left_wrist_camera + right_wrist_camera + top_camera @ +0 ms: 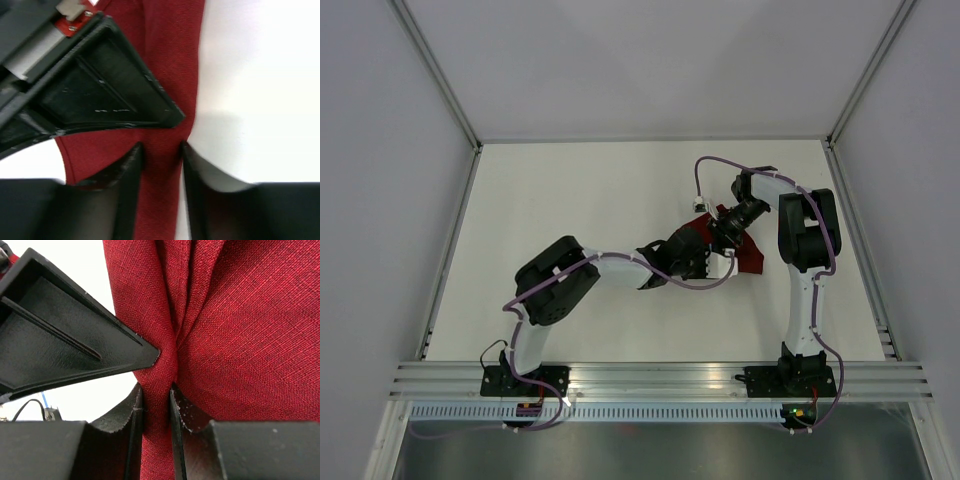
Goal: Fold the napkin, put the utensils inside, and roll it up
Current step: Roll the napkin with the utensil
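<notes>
Both claws grip the napkin [750,260], left claw [161,150] and right claw [156,390] each pinching a bunched fold, right of table [580,190] centre; folding looks underway, utensils unseen, rolling remains.

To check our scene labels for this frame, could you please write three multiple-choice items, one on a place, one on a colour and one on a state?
1. Where on the table is the napkin in the top view?
A. right of centre
B. in the far left corner
C. at the near edge on the left

2. What colour is the napkin?
A. blue
B. dark red
C. white

3. How is the right gripper?
A. open over bare table
B. shut on a fold of the napkin
C. holding a fork

Answers:
1 A, the top view shows the red cloth right of centre.
2 B, both wrist views show a dark red weave.
3 B, the right wrist view shows it pinching bunched cloth.
</notes>
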Tool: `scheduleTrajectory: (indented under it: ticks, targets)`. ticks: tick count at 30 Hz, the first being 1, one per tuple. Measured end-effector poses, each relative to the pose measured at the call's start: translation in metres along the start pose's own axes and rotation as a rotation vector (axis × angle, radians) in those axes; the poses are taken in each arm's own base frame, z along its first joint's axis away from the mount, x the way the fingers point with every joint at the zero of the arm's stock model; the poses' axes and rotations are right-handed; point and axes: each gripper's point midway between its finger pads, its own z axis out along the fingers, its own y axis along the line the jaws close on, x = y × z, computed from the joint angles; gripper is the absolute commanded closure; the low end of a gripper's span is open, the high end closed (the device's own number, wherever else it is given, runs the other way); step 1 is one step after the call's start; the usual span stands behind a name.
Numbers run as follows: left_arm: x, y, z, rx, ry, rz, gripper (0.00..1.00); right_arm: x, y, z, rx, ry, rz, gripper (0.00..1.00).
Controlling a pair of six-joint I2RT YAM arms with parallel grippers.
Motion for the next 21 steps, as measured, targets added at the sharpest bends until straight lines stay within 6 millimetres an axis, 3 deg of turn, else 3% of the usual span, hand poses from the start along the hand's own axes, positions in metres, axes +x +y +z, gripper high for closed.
scheduleTrajectory:
  ticks: [2,4,5,8,10,16,21]
  targets:
    - [0.0,0.004,0.0,0.003,0.009,-0.011,0.73,0.0,0.0,0.0,0.0,0.0,0.007,0.83]
    - [-0.001,0.003,0.002,0.028,0.015,-0.033,0.79,0.0,0.0,0.0,0.004,-0.002,0.013,0.73]
    - [-0.002,0.003,0.002,0.04,0.021,-0.042,0.84,0.0,0.0,0.0,0.009,-0.005,0.016,0.61]
    - [-0.004,0.004,0.002,0.076,0.044,-0.071,0.98,-0.001,0.001,-0.001,0.038,-0.018,0.023,0.49]
    - [-0.006,0.005,0.004,0.101,0.053,-0.095,0.98,-0.002,0.003,-0.003,0.06,-0.03,0.036,0.43]
    - [-0.006,0.005,0.003,0.149,0.086,-0.155,0.98,-0.012,-0.011,-0.017,0.221,-0.079,0.07,0.38]
    - [-0.005,0.011,0.006,0.155,0.103,-0.212,0.98,-0.014,-0.021,-0.03,0.338,-0.146,0.2,0.37]
